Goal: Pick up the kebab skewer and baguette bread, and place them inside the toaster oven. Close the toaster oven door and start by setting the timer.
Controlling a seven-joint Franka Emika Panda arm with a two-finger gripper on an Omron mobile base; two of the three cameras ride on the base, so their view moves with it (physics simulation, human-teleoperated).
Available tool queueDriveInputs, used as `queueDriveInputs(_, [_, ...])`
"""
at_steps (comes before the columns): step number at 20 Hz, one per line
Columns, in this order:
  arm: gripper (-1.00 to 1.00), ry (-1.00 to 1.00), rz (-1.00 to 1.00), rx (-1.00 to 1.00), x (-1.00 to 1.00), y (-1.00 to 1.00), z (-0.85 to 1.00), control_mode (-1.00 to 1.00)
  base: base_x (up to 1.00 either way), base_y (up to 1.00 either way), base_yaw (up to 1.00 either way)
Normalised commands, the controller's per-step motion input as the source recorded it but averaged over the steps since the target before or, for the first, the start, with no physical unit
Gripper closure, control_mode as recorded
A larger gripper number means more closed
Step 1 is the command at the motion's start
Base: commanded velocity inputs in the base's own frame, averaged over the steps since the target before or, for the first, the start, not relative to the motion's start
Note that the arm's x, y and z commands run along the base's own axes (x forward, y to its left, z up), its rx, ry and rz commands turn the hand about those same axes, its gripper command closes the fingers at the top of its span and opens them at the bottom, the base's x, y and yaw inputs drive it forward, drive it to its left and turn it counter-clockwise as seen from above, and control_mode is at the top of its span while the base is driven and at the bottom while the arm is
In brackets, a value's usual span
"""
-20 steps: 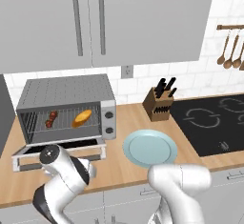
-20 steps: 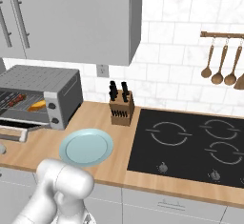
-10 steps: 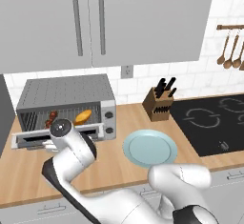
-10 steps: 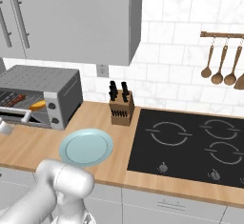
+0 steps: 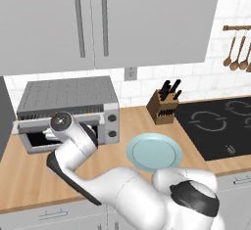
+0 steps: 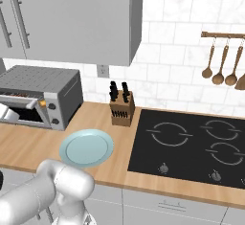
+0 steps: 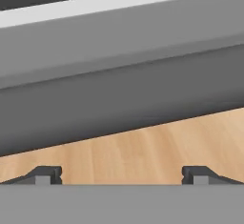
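Observation:
The silver toaster oven (image 5: 68, 97) (image 6: 45, 83) stands at the left end of the counter. Its door (image 5: 35, 148) (image 6: 10, 113) is swung up most of the way, still tilted out from the oven front. My hand sits right against the door, low in front of the oven. In the hand view my gripper (image 7: 121, 175) is open, with the door's grey edge (image 7: 122, 75) close above the fingertips and bare wood below. Nothing is between the fingers. The kebab skewer and the baguette bread are mostly hidden from view.
A round pale blue plate (image 5: 154, 151) (image 6: 86, 147) lies on the wooden counter right of the oven. A knife block (image 5: 164, 107) (image 6: 121, 109) stands by the wall, beside the black cooktop (image 5: 220, 124) (image 6: 191, 142). Wooden spoons (image 6: 220, 71) hang at the right.
The oven door has swung up from lying flat open to nearly shut, and my hand has risen with it. The food on the rack is now mostly covered.

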Motion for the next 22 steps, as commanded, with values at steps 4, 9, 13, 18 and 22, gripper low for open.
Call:
queueDriveInputs(4, [-1.0, -0.16, 0.0, 0.0, 0.79, -0.12, 0.01, -1.0, 0.0, 0.0, 0.0])
queueDriveInputs(9, [-1.0, -0.19, 0.0, 0.0, 0.44, -0.03, 0.04, -1.0, 0.0, 0.0, 0.0])
queueDriveInputs(13, [-1.0, -0.17, 0.0, 0.0, 0.36, -0.03, 0.0, -1.0, 0.0, 0.0, 0.0])
queueDriveInputs(18, [-1.0, -0.05, 0.0, 0.0, 0.17, -0.1, 0.02, -1.0, 0.0, 0.0, 0.0])
queueDriveInputs(22, [-1.0, -0.05, 0.0, 0.0, 0.32, -0.06, 0.02, -1.0, 0.0, 0.0, 0.0])
